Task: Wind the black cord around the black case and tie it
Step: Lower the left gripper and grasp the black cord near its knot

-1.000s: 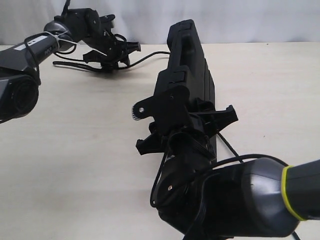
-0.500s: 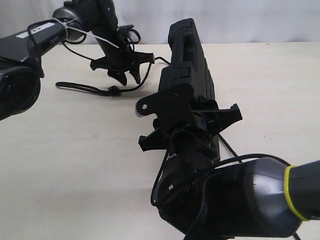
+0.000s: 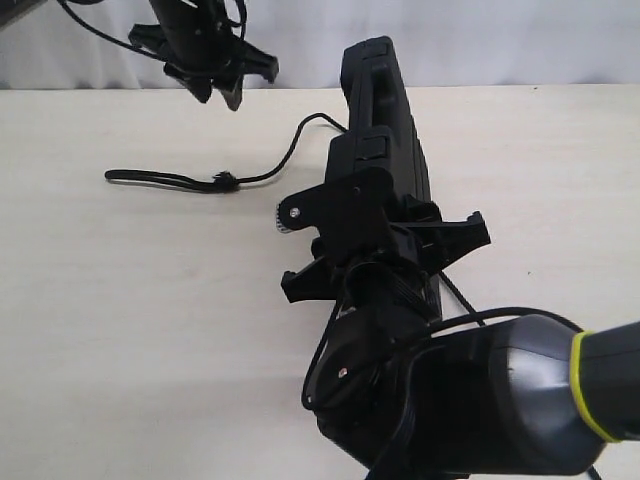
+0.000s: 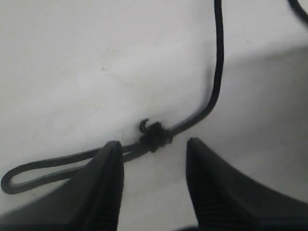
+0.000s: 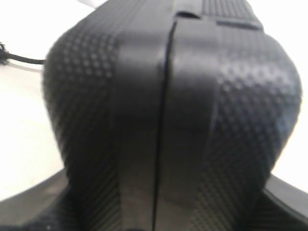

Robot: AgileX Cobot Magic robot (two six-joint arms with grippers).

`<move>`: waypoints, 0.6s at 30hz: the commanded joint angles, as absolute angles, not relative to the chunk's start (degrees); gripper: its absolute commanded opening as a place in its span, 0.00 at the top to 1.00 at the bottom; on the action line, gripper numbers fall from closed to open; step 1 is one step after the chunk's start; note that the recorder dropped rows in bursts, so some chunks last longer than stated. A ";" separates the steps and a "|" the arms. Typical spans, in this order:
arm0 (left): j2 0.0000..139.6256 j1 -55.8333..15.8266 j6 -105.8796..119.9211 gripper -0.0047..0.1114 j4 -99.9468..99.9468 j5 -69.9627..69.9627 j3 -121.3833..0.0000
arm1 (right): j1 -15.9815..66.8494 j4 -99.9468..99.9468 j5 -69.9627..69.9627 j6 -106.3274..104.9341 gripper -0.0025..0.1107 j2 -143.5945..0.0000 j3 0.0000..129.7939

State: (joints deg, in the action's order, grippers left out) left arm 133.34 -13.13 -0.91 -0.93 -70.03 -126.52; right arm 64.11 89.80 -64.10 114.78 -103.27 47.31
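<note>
Exterior view: a pale table [image 3: 120,300] with two black robot arms. The case [image 3: 385,130] is held up off the table right of centre, running from the far side toward the near side. The right gripper [image 3: 390,235] is at the case's near end. In the right wrist view the case fills the space between the jaws, which press against both of its sides, so the gripper is clamped on it.

The cord [image 3: 262,176] lies loose on the table to the left of the case. Its narrow loop [image 3: 150,177] points left, a small frayed knot [image 3: 226,181] sits at the loop's base, and from there the cord curves far and right until it meets the case.

The left gripper [image 3: 216,98] hangs above the table at the far left, clear of the cord, jaws apart and holding nothing. In the left wrist view the knot shows on the table below, in the gap between the two fingers [image 4: 103,187] and touching neither.
</note>
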 commanded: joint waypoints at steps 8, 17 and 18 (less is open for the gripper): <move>132.50 -13.35 42.73 0.61 3.01 -69.96 -117.35 | 64.08 90.64 -65.92 111.16 0.94 -102.42 47.66; 136.50 -13.07 50.81 0.61 3.14 -63.84 -117.34 | 64.08 90.71 -65.92 111.16 0.94 -102.42 47.66; 137.25 -13.07 51.10 0.61 3.02 -63.58 -117.34 | 64.08 90.71 -65.92 111.16 0.94 -102.42 47.66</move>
State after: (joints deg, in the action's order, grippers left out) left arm 135.08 -13.14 50.23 2.66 -64.80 -117.51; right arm 64.11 89.15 -64.10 111.61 -103.27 47.31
